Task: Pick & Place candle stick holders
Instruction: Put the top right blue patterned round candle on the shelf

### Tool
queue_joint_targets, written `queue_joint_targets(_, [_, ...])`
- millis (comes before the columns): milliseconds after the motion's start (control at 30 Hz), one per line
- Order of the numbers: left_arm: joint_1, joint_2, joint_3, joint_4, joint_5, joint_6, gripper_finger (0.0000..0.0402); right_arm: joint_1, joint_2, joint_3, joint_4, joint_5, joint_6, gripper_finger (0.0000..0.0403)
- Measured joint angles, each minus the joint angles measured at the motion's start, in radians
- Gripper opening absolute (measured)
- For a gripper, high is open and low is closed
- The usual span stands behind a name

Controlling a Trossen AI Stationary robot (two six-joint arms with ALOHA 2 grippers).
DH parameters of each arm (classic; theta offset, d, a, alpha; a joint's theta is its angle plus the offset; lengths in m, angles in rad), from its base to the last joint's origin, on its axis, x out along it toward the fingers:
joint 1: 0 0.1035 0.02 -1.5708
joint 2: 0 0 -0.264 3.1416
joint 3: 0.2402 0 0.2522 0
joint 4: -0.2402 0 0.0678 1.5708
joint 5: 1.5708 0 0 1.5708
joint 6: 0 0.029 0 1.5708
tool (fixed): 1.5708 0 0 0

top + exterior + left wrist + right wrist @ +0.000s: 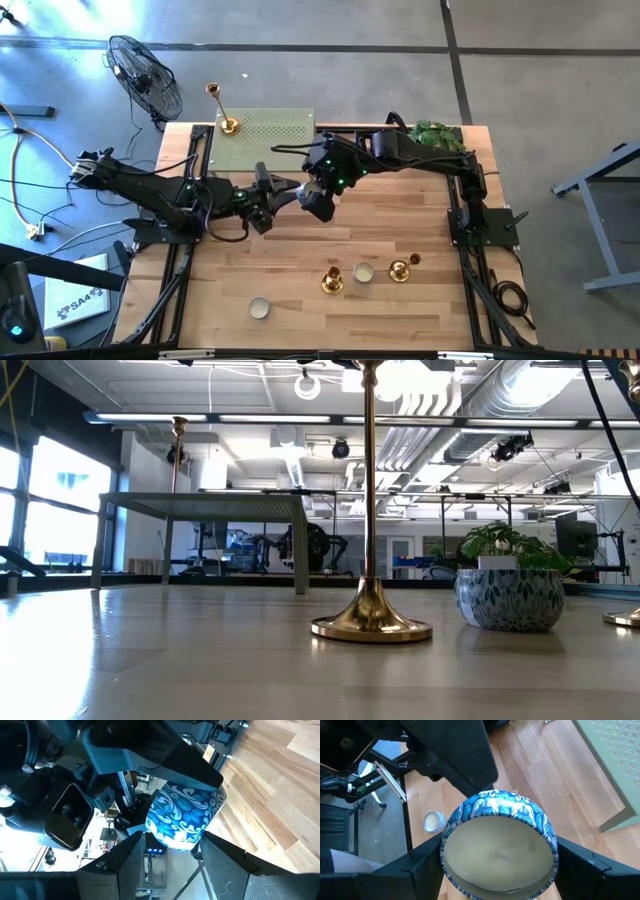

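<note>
Three shiny gold-brass candle stick holders with round domed bases are standing on a light wooden table (400, 215). The tallest holder (222, 110) is standing upright at the far left corner of a raised pale-green perforated platform (270, 140). The two shorter holders are sitting near the front edge on the right half, one (332, 281) just left of a small round open tin (363, 272) and the other (402, 268) just right of it. A second small round tin (260, 308) is lying farther left along the front edge. A leafy green plant in a blue-and-white patterned pot (510, 598) is standing at the far right corner.

Neither gripper is touching a candle stick holder. The two are meeting above the table's middle. The right gripper (497, 865) is clasping a blue-and-white floral-patterned round tin (497, 855) by its sides, its cream-filled open face turned toward the wrist camera. The left gripper (172, 860) is reaching up to the closed end of the same tin; whether it is gripping the tin cannot be told.
</note>
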Motion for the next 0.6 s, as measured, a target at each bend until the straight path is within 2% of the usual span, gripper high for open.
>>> queue_joint_targets(233, [0.0, 0.0, 0.0, 0.002, 0.002, 0.152, 0.0191, 0.0, 0.0, 0.0, -0.001, 0.002, 0.001, 0.0286])
queue_joint_targets(400, [0.0, 0.0, 0.0, -0.005, 0.022, 0.071, 0.0191, 0.001, 0.0, 0.0, -0.003, -0.003, 0.001, 0.0286])
queue_joint_targets(600, [0.001, -0.001, 0.0, -0.016, 0.021, 0.047, 0.0191, 0.001, 0.0, 0.0, -0.003, 0.001, 0.0, 0.0286])
